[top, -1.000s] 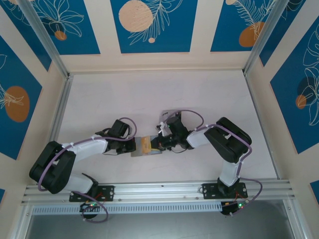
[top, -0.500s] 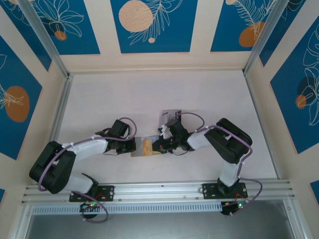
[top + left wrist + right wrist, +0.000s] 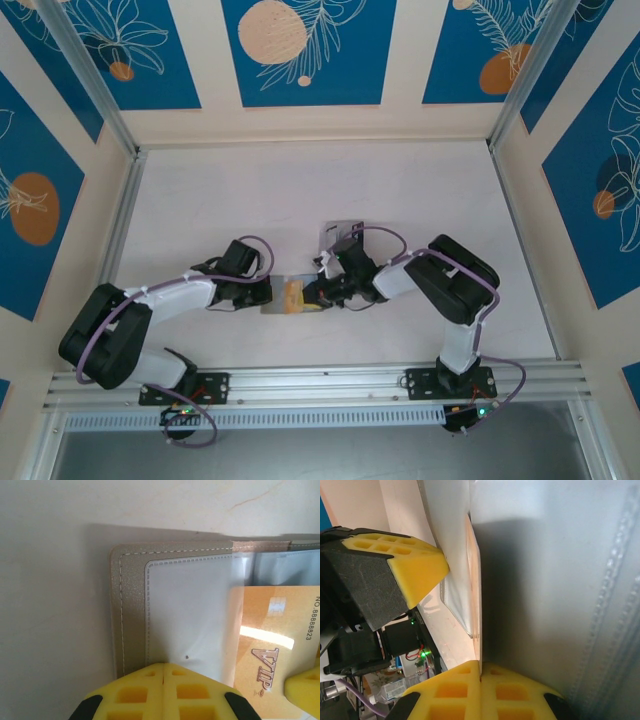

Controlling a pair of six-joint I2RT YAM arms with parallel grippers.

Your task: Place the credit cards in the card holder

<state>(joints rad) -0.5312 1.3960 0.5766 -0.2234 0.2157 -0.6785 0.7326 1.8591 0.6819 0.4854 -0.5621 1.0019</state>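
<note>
Pale desk [image 3: 400, 200], blue flowery walls [image 3: 310, 50]. Got the left tool [image 3: 162, 687] clamped shut on the flat matte grey card holder [image 3: 131, 605]. Same for the right tool [image 3: 480, 680], shut on the thin orange VIP plastic card [image 3: 277, 640], partway under the clear pocket [image 3: 190, 610]. Needs sliding leftward, long edge across the push. Right arm's job, probably.
</note>
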